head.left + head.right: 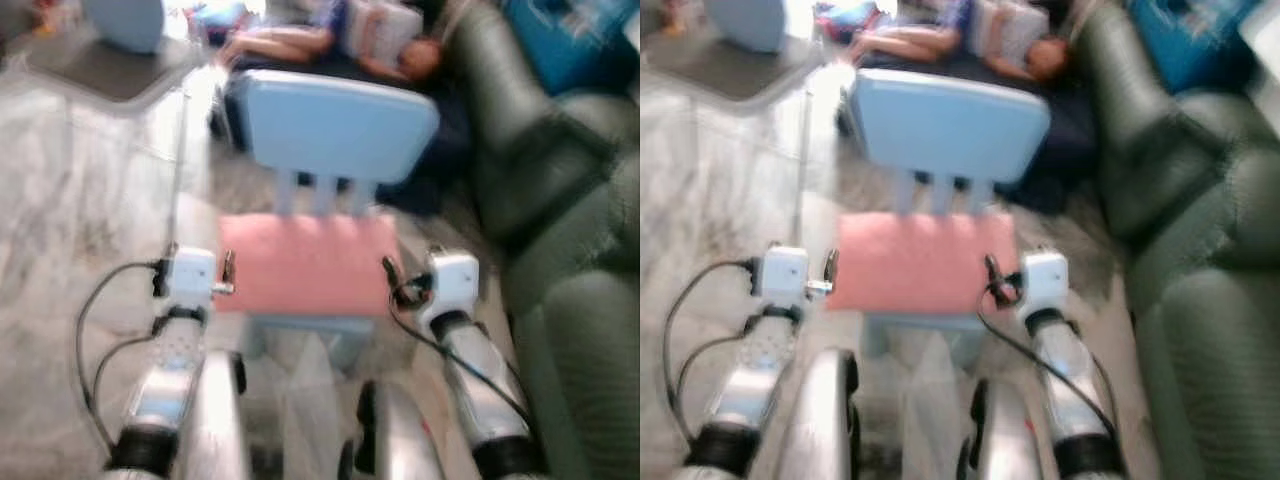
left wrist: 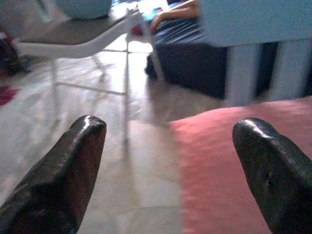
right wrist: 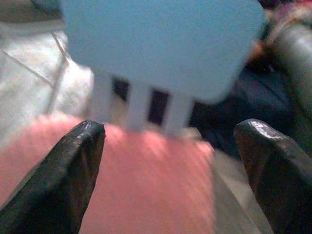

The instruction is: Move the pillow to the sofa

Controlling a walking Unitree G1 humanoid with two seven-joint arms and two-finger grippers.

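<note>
Flat pink fuzzy pillow [image 1: 305,265] on our blue slatted chair [image 1: 335,125], between left gripper [image 2: 178,161] and right gripper [image 3: 168,165], fingers wide, ribbed green sofa [image 1: 570,260] beyond right fingers.

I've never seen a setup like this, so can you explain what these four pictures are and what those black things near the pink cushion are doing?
This is a walking humanoid robot with two silver arms. The two wide pictures come from cameras on its head, looking down. The other two come from cameras on its wrists, looking along each arm's black fingers. A flat pink fabric pillow lies on the seat of a small light-blue plastic chair. The left gripper is at the pillow's left edge, the right gripper at its right edge. Both have their jaws open, holding nothing yet. The dark green sofa stands to the right. A person lies beyond the chair.
</note>
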